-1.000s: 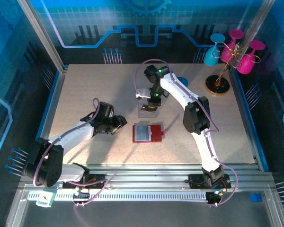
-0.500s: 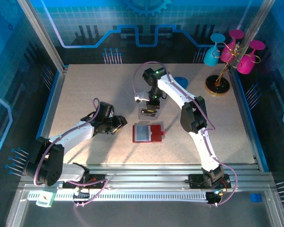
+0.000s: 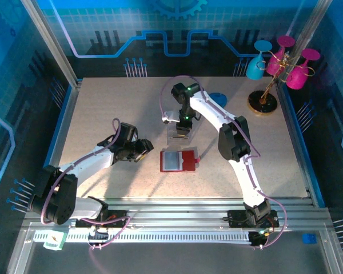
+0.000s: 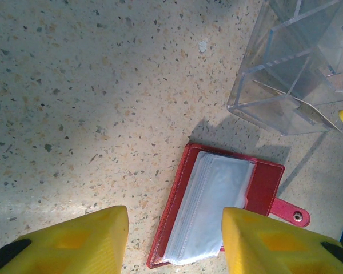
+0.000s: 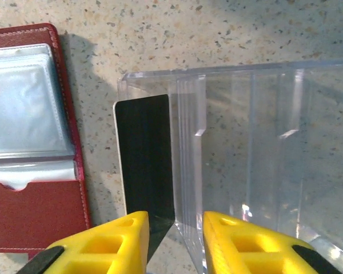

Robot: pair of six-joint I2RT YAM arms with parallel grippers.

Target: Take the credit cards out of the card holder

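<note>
The red wallet (image 3: pixel 180 160) lies open and flat on the table (image 3: pixel 103 108), approx. at ctr, just in front of a clear tray (image 3: pixel 180 135). In the left wrist view the wallet (image 4: pixel 217 211) has its grey see-through pockets face up, w/ a snap tab sticking out on one side. The tray (image 4: pixel 297 74) sits just beyond it, close but apart. The pocket plastic is too cloudy to tell whether cards are inside.

The right gripper (image 3: pixel 180 128) hangs over the tray, pointing down. In the right wrist view its yellow fingers (image 5: pixel 103 245) stand apart w/ a clear gap btwn them. One dark card (image 5: pixel 144 160) stands on edge at the tray's end slot, on the side nearest the wallet (image 5: pixel 28 142). The card's lower corner dips into that gap, right by the picture-left finger, and the other finger stands off it, so it isn't pinched. Whether the near finger touches the card can't be told.

The left gripper (image 3: pixel 138 149) sits low over the table, just left of the wallet and aimed toward it. Its fingers (image 4: pixel 74 240) are apart w/ nothing held, and the wallet's near end shows through the gap.

At the far right corner stands a rack of glasses (image 3: pixel 277 63), blue and pink, well apart from both arms.
</note>
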